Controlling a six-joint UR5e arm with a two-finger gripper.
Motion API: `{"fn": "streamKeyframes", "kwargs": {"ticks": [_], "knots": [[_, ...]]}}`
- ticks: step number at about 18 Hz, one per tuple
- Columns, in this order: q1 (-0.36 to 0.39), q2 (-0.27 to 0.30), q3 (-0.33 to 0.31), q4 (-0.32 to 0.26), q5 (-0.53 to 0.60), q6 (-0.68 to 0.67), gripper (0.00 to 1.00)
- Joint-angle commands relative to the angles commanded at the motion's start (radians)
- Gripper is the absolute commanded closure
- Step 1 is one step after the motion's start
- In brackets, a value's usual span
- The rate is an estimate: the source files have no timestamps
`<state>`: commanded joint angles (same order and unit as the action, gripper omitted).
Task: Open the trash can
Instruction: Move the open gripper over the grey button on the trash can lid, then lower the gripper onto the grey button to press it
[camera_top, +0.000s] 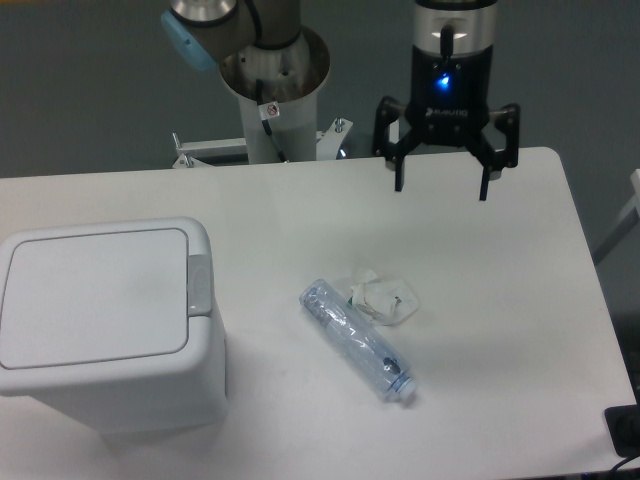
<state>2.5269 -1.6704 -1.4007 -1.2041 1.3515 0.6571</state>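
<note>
The trash can (105, 320) is a large white boxy bin at the table's front left. Its flat lid (95, 295) lies shut, and a small grey push-button tab (199, 283) sits at the lid's right edge. My gripper (441, 188) hangs above the far right part of the table, well to the right of and behind the bin. Its two black fingers are spread wide apart and hold nothing.
A clear plastic bottle (357, 339) lies on its side in the middle of the white table (500, 350). A crumpled white paper (385, 297) lies against its far side. The arm's base column (272, 100) stands behind the far edge.
</note>
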Motion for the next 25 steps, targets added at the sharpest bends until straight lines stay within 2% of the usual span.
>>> {"fn": "streamKeyframes", "kwargs": {"ticks": [2, 4, 6, 10, 16, 25], "knots": [[-0.068, -0.002, -0.006, 0.0, 0.003, -0.1, 0.0], [-0.117, -0.006, -0.011, 0.001, -0.008, -0.257, 0.0], [-0.174, -0.04, -0.009, 0.003, -0.055, -0.376, 0.0], [-0.186, -0.064, -0.018, 0.003, -0.141, -0.537, 0.0], [-0.189, -0.094, -0.024, 0.002, -0.156, -0.554, 0.0], [-0.206, -0.101, -0.044, 0.005, -0.15, -0.553, 0.0]]}}
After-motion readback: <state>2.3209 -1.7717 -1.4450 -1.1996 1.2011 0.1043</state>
